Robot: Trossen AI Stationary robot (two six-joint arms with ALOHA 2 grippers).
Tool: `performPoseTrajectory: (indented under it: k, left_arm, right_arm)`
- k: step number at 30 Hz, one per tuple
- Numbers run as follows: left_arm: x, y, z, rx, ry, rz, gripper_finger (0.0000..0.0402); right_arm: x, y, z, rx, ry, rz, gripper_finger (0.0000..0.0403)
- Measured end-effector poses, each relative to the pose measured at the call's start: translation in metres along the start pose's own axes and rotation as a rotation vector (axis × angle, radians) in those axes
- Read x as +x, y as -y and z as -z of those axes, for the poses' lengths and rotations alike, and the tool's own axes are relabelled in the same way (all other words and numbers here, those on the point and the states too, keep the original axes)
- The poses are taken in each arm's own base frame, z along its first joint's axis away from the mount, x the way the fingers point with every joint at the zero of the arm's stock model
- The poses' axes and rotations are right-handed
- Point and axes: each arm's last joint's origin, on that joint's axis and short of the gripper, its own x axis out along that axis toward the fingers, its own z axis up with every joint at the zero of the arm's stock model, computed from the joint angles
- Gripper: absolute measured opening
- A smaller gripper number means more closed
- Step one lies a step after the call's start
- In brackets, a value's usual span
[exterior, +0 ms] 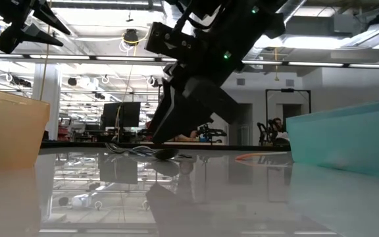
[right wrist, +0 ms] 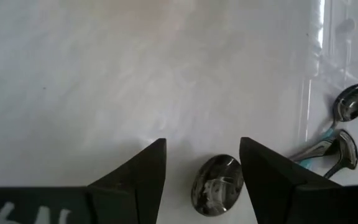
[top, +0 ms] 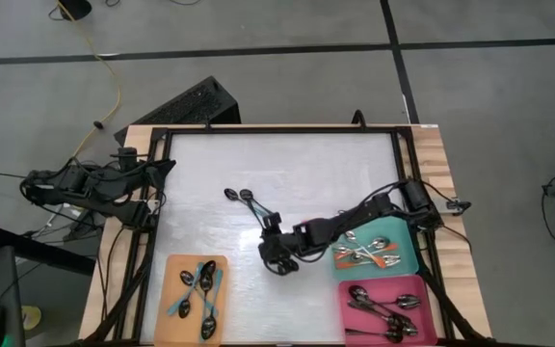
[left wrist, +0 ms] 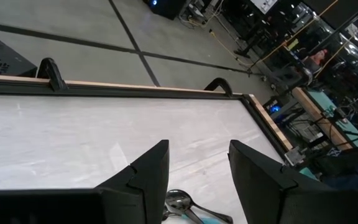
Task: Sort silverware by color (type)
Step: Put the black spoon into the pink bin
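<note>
Right claw point(top: 279, 258) spread, low over table point(top: 287, 173) just left of teal tray point(top: 408, 262), spoon point(right wrist: 215, 184) bowl between fingers. We judge spoon light, stiff, slippery; pinch thin handle, not bowl. Left claw point(left wrist: 194, 177) spread, parked beyond table's left edge

trays point(top: 224, 262): 3 | arms point(top: 355, 220): 2 | loose spoons point(top: 249, 199): 3 (tray spoons uncountable)
</note>
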Motion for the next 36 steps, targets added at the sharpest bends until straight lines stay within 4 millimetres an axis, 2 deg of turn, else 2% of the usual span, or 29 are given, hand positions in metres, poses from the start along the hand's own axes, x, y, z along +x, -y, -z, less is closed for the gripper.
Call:
performPoseTrajectory:
  k: [3,10,19,24,32,36]
  left_arm:
    - [0.000,0.000,0.000,0.004,-0.001,-0.002,0.0151]
    - [0.000,0.000,0.000,0.004,0.002,-0.004,0.0151]
    - [0.000,0.000,0.000,0.014,0.011,-0.008,0.0151]
    - [0.000,-0.001,-0.001,0.013,0.022,-0.014,0.0151]
    - [0.000,-0.001,-0.001,0.006,0.022,-0.013,0.0151]
    - [0.000,-0.001,-0.001,0.003,0.022,-0.013,0.0151]
  right_arm:
    - [0.002,0.000,0.005,0.004,-0.003,0.006,0.0210]
    - [0.014,0.004,0.033,0.045,-0.074,0.053,0.0210]
    - [0.017,0.007,0.032,0.071,-0.017,0.092,0.0203]
    - [0.017,0.007,0.032,0.078,-0.019,0.085,0.0154]
    - [0.017,0.007,0.032,0.100,-0.013,0.085,0.0017]
    - [0.016,0.006,0.031,0.110,-0.012,0.085,0.0011]
